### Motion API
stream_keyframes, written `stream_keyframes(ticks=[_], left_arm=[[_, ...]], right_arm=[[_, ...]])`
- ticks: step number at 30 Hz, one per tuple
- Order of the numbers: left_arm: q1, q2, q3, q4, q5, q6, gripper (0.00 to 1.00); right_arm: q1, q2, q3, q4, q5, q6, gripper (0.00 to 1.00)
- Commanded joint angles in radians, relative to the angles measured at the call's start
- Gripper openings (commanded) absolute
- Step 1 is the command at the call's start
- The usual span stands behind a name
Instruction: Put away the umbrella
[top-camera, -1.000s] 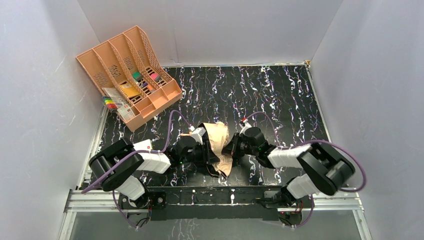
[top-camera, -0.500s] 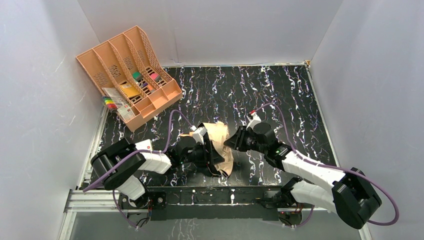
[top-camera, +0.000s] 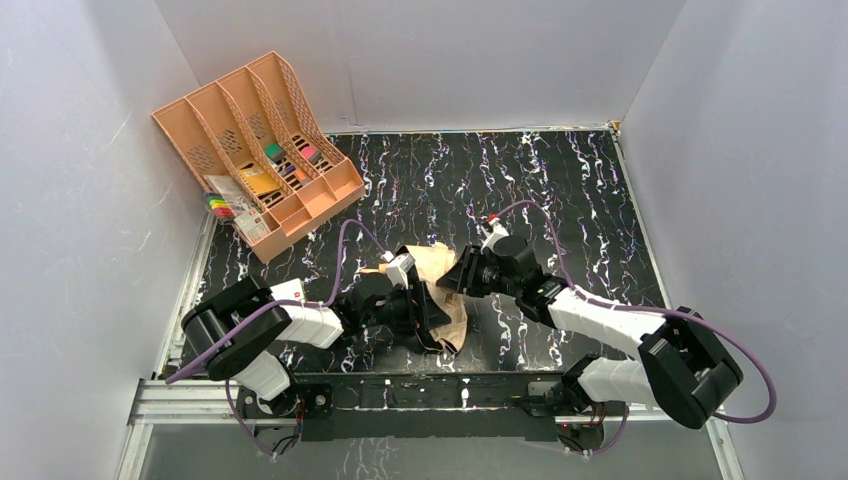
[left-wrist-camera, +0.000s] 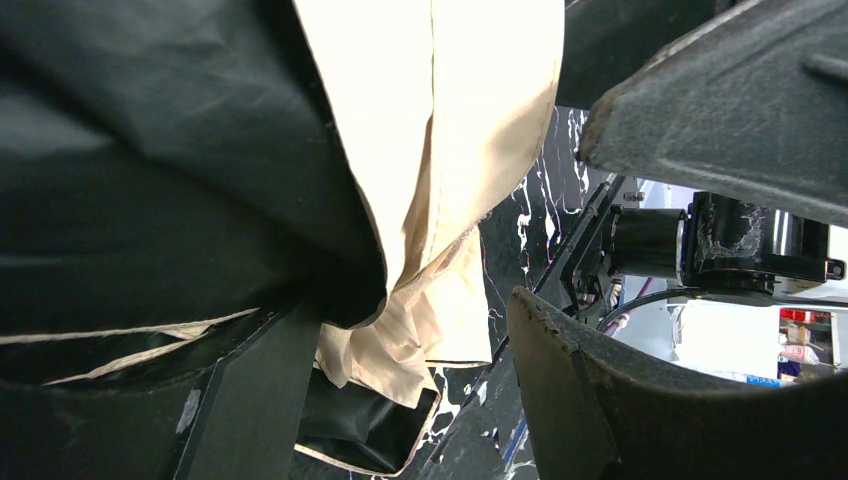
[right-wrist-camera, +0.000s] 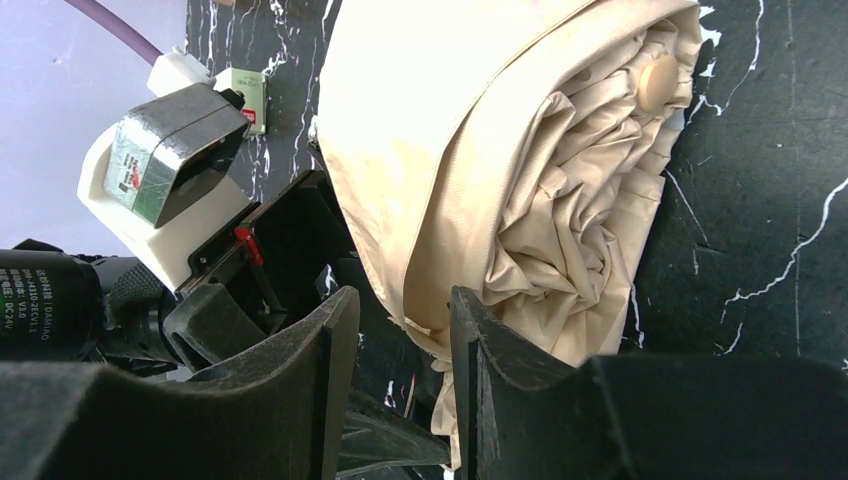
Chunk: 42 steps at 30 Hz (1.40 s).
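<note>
At 6 o'clock on the tabletop (top-camera: 560, 190), between both arms: one umbrella (top-camera: 437, 268), beige, collapsed, canopy loosely rolled, tip button showing.

- Left tool (left-wrist-camera: 412, 305): jaws apart, fabric hanging between them unclamped.
- Right tool (right-wrist-camera: 402, 295): jaws slightly apart, at the roll's edge, gripping nothing.
- Step, as we judge it: tidying the roll. A fresh, firm grip on the bundle is needed next.
- At 10 o'clock, well apart: one peach file tray (top-camera: 305, 222). It holds small coloured blocks (top-camera: 272, 152), a yellow packet (top-camera: 262, 183) and marker pens (top-camera: 218, 205).
</note>
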Motion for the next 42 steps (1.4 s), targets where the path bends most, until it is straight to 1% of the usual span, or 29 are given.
stream_keyframes(ticks=[1, 8, 20, 22, 26, 28, 29, 32, 38, 42], left_arm=[[-0.006, 0.019, -0.035, -0.131, -0.045, 0.039, 0.68], [-0.007, 0.010, -0.043, -0.136, -0.052, 0.039, 0.69], [-0.008, 0.011, -0.046, -0.137, -0.049, 0.042, 0.69], [-0.008, 0.009, -0.048, -0.137, -0.050, 0.041, 0.69], [-0.010, 0.002, -0.054, -0.135, -0.053, 0.038, 0.69], [-0.010, -0.006, -0.059, -0.135, -0.057, 0.034, 0.70], [-0.010, -0.009, -0.062, -0.133, -0.060, 0.031, 0.71], [-0.010, -0.016, -0.066, -0.133, -0.061, 0.030, 0.73], [-0.011, -0.009, -0.058, -0.132, -0.053, 0.032, 0.73], [-0.010, -0.005, -0.057, -0.126, -0.048, 0.030, 0.74]], right_arm=[[-0.004, 0.033, 0.052, 0.084, -0.028, 0.009, 0.47], [-0.009, 0.087, 0.057, 0.169, -0.075, 0.025, 0.41], [-0.016, 0.152, 0.097, 0.211, -0.087, 0.022, 0.39], [-0.019, 0.169, 0.107, 0.210, -0.093, 0.016, 0.35], [-0.021, 0.171, 0.105, 0.197, -0.108, -0.012, 0.18], [-0.021, 0.153, 0.092, 0.168, -0.108, -0.031, 0.09], [-0.021, 0.137, 0.081, 0.156, -0.111, -0.043, 0.06], [-0.020, 0.073, 0.050, 0.086, -0.127, -0.073, 0.00], [-0.019, -0.093, -0.083, -0.053, -0.181, -0.074, 0.00], [-0.019, -0.208, -0.167, -0.157, -0.188, -0.068, 0.00]])
